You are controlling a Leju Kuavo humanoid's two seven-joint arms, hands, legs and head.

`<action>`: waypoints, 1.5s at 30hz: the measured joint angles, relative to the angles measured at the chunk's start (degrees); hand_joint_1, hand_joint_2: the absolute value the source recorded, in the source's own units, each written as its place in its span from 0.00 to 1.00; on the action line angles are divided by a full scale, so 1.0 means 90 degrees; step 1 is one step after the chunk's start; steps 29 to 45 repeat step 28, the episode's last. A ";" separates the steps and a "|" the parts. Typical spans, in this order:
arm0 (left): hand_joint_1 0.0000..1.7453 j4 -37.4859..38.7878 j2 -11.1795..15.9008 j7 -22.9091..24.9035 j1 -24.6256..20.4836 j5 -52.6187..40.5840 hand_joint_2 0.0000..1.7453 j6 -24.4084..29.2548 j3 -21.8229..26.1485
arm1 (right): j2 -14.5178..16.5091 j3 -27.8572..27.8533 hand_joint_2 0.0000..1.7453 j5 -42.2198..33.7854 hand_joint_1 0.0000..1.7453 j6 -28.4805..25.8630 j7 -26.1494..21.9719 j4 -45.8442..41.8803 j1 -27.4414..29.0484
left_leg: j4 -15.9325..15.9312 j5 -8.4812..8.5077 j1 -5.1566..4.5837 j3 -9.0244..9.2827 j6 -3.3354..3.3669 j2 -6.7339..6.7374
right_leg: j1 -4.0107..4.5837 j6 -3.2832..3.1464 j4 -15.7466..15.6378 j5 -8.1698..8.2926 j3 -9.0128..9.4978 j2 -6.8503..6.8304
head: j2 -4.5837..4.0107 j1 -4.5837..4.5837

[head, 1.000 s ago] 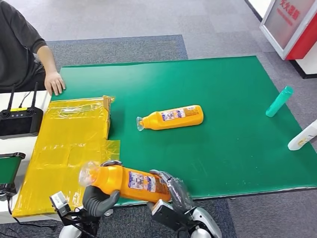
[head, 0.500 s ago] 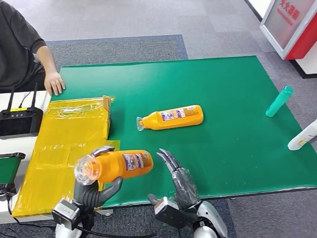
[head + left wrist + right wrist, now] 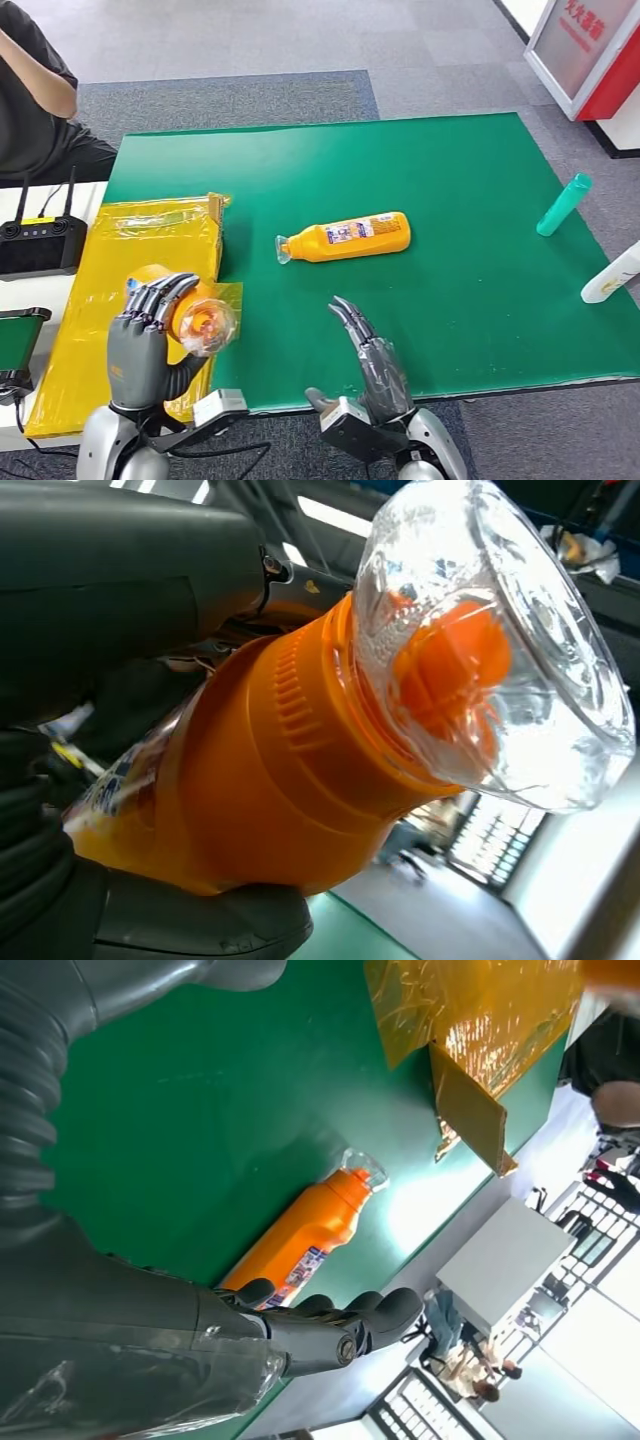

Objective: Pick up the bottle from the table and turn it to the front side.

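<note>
The orange bottle (image 3: 198,320), released by the open, empty right hand (image 3: 370,360), is now gripped cap-toward-camera by the left hand (image 3: 143,345); turning is judged underway.

left hand (image 3: 113,630) grips orange bottle (image 3: 249,780) | clear cap (image 3: 490,650) toward camera

Orange bottle (image 3: 198,318), clear cap, held in grey hand (image 3: 140,345); second orange bottle (image 3: 349,237), printed label; green tabletop (image 3: 453,200); yellow wrapped box (image 3: 143,250); teal tube (image 3: 564,204).
</note>
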 joint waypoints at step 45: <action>1.00 0.1924 0.1387 0.2344 -0.0816 -0.1846 1.00 -0.1021 -0.0033 | 0.0159 -0.0476 1.00 -0.0033 0.00 0.0262 -0.0344 -0.0130 0.0167 | 0.0000 0.0002 0.0000 0.0002 -0.0002 0.0001 | 0.0001 -0.0002 0.0000 0.0001 0.0002 0.0000 | 0.0000 0.0000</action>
